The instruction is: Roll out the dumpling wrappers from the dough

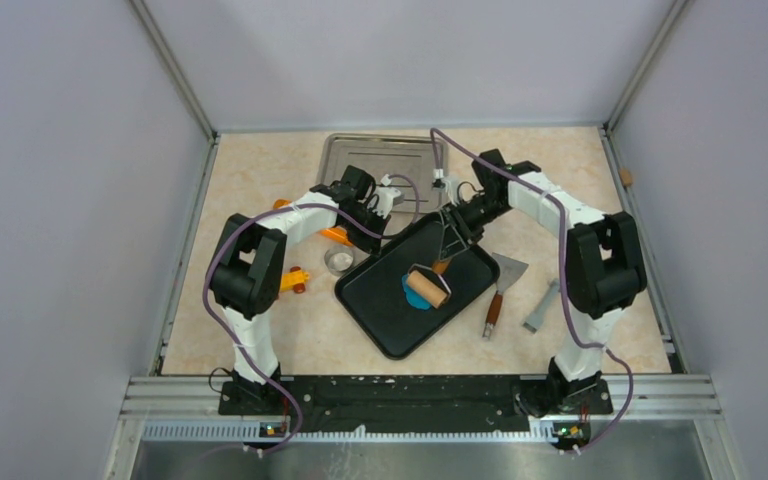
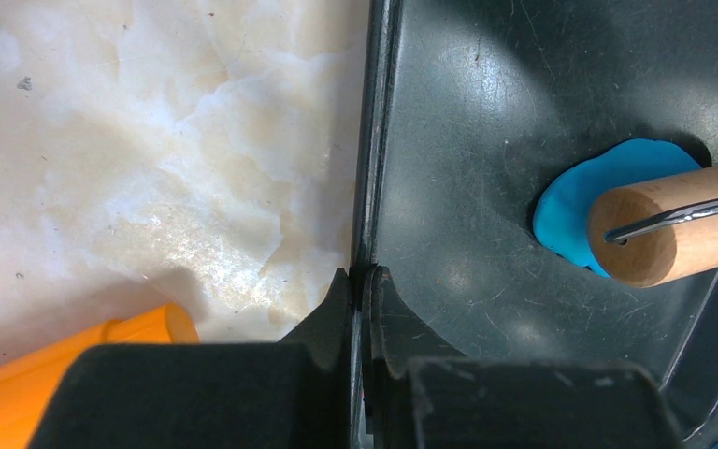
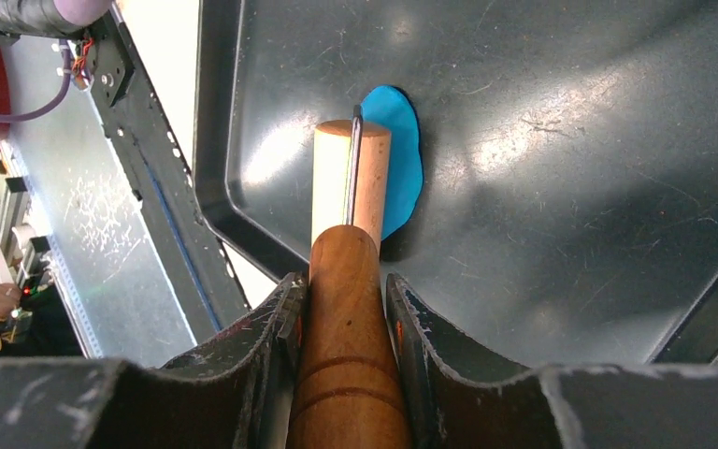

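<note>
Nearest the arm bases, the black tray [image 1: 385, 322] is lying cornerwise on the table [image 1: 310, 345], and everything else is being placed against it. Around the tray's middle the dough [image 1: 410, 292] is sitting as a flattened blue patch. The wooden roller [image 1: 428, 287] is resting across it and covering part of it. No round cut wrappers are showing anywhere on the tray, so by my reading the flattening is only partway along.

The right gripper [image 3: 344, 288] is reaching in from the tray's far side and pinching the roller's dark turned handle [image 3: 346, 374]. Both fingers [image 3: 271, 327] are pressing on the wood, so the barrel is lying flat on the dough and can be pushed along it. At the tray's far-left rim the left gripper [image 2: 363, 279] is clamping the edge, its jaws pressed together on the thin lip, apparently keeping the tray from sliding under the rolling.

Right of the tray, a scraper [image 1: 500, 288] and a grey tool [image 1: 542, 307] are lying well clear of the stroke. Left of the tray, a small round cup [image 1: 339, 262] and orange pieces [image 1: 296, 281] are sitting close by the left arm. Beyond the tray's far corner a steel tray [image 1: 360, 160] is waiting. Nothing seems to be blocking the roller except the black tray's own raised rim.
</note>
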Controlling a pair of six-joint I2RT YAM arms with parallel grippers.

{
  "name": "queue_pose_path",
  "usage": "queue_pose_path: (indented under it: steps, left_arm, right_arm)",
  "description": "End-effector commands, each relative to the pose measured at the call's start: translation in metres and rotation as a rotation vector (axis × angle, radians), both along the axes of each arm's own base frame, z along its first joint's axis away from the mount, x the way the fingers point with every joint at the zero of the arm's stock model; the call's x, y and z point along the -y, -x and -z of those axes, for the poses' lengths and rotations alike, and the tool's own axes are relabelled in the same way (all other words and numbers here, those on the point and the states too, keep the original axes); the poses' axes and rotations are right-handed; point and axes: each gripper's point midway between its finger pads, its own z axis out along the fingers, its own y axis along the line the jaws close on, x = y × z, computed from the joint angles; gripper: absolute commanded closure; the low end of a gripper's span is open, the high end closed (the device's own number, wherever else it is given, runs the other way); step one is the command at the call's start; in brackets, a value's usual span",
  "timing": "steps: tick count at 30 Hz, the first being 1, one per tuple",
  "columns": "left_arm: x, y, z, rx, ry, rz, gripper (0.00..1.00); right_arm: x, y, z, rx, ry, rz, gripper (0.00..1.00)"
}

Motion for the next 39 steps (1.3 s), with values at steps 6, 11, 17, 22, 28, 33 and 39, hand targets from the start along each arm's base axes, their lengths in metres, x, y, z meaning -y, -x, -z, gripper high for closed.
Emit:
queue_pose_path:
  steps: [6,11,17,22,28,33,39]
  left_arm:
    - [0.001,-0.002,0.007,-0.022,0.003,-0.036,1.0]
    - [0.0,-0.001,0.007,-0.026,0.006,-0.039,1.0]
    - [-0.001,-0.001,0.008,-0.026,0.004,-0.044,1.0]
    - [-0.002,0.0,0.008,-0.023,-0.001,-0.044,1.0]
    - [-0.001,0.001,0.005,-0.024,0.007,-0.036,1.0]
    - [0.004,0.007,0.002,-0.053,0.043,-0.017,1.0]
    - [0.004,0.009,0.002,-0.061,0.055,-0.014,1.0]
  right_arm:
    - [0.008,-0.014,0.063,0.081,0.212,0.004,1.0]
    - [0.007,-0.012,0.073,0.081,0.234,0.015,1.0]
    - [0.006,-0.001,0.083,0.067,0.234,0.013,1.0]
    - [0.003,-0.001,0.087,0.09,0.226,0.019,1.0]
    - [-0.032,-0.002,0.037,0.088,0.0,-0.045,1.0]
    - [-0.037,-0.011,-0.033,0.178,-0.132,-0.088,1.0]
    - [-0.007,-0.031,-0.041,0.153,-0.102,0.021,1.0]
